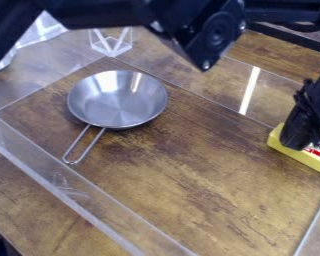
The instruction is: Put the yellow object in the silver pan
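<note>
The yellow object [288, 148], a small flat block with a white and red label at its right end, lies at the table's right edge. My black gripper [304, 140] comes down onto it from above, its fingers shut on the block; the fingertips hide part of it. The silver pan [117, 98] sits empty at the left centre, well away from the gripper, with its wire loop handle [80, 146] pointing toward the front left.
A wooden tabletop [190, 170] is ringed by low clear plastic walls [56, 185]. A clear triangular stand [112, 41] is at the back left. A large black arm body [210, 35] hangs across the top of the view.
</note>
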`<state>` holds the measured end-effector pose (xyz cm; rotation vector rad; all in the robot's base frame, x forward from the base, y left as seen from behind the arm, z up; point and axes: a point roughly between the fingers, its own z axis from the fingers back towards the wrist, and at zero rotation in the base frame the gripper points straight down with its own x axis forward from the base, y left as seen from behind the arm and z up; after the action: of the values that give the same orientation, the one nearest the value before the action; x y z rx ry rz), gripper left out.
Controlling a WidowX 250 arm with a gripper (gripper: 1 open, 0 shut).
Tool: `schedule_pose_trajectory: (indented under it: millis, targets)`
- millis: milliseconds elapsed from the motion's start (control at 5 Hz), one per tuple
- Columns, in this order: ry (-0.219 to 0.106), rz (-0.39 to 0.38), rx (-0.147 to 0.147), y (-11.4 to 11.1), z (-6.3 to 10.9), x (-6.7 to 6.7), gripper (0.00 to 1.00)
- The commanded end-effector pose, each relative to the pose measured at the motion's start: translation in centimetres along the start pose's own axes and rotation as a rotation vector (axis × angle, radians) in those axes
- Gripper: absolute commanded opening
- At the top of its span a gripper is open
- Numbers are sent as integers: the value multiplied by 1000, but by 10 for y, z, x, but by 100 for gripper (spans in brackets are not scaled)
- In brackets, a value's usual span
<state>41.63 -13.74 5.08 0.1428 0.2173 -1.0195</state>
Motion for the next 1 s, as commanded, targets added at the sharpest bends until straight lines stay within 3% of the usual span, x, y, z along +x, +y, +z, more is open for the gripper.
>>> schedule_pose_trajectory:
  millis: [0, 800]
  targets:
    - [-24, 40, 9, 11, 12, -14, 0]
    - [-4, 59, -8, 13, 6, -21, 0]
